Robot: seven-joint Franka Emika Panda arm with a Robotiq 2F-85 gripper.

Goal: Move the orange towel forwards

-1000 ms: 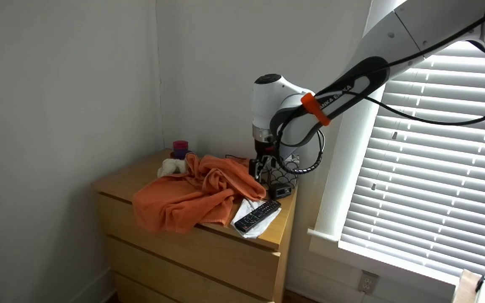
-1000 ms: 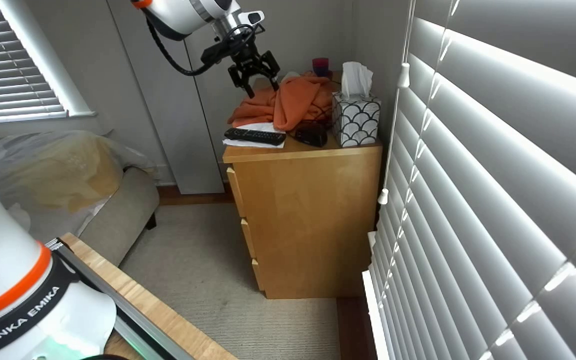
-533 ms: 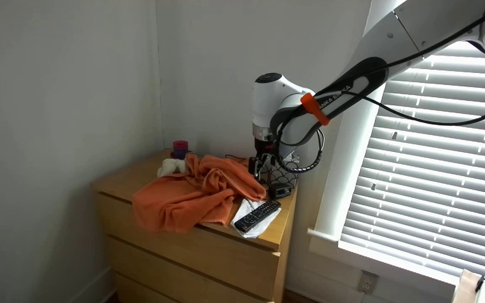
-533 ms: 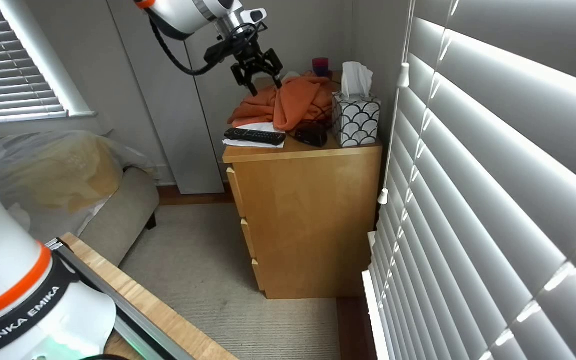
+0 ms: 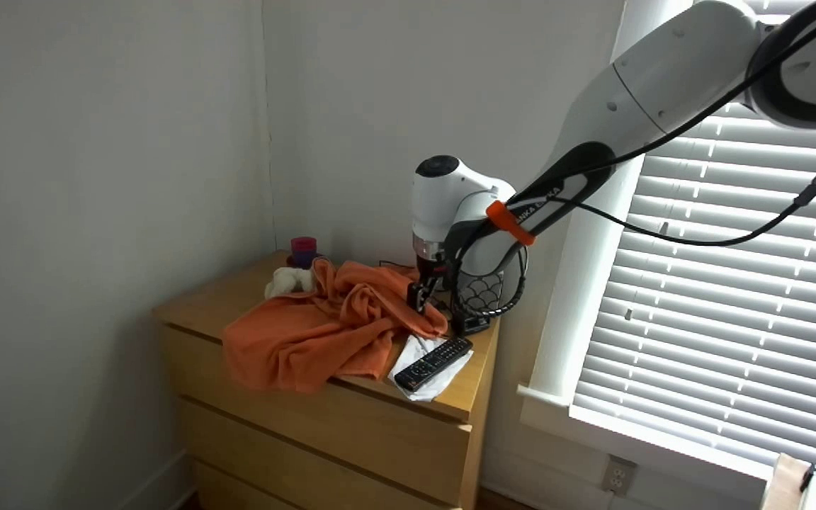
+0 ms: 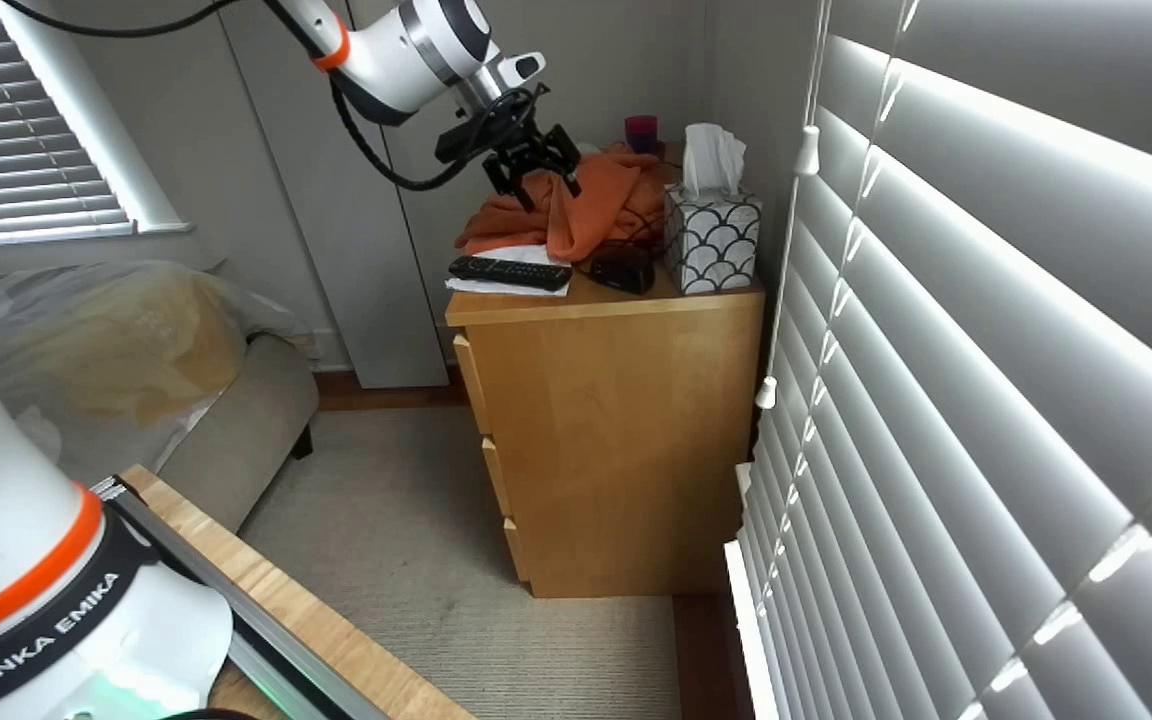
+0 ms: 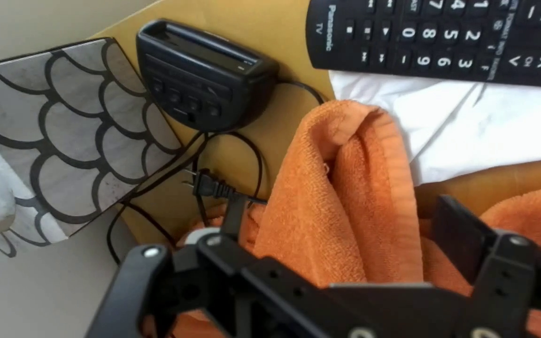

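Note:
The orange towel (image 5: 302, 343) lies crumpled over the middle and front edge of the wooden dresser, part hanging over the front. It also shows in an exterior view (image 6: 601, 205). My gripper (image 5: 416, 306) points down at the towel's window-side end and is open. In the wrist view the open gripper (image 7: 345, 225) has a raised fold of the towel (image 7: 383, 188) between its spread fingers (image 7: 463, 239). Both fingers look apart from the fold. Whether the fingertips touch the towel below is hard to tell.
A black remote (image 5: 433, 363) lies on white cloth or paper (image 7: 496, 126) beside the towel. A small black clock-like device (image 7: 204, 75) with cords and a patterned tissue box (image 6: 714, 240) stand close to the gripper. A white fluffy thing (image 5: 286, 282) and cups (image 5: 303, 249) are behind.
The arm has lowered and shifted slightly toward the towel, bringing the open gripper down over its window-side fold. The towel and other objects have not moved.

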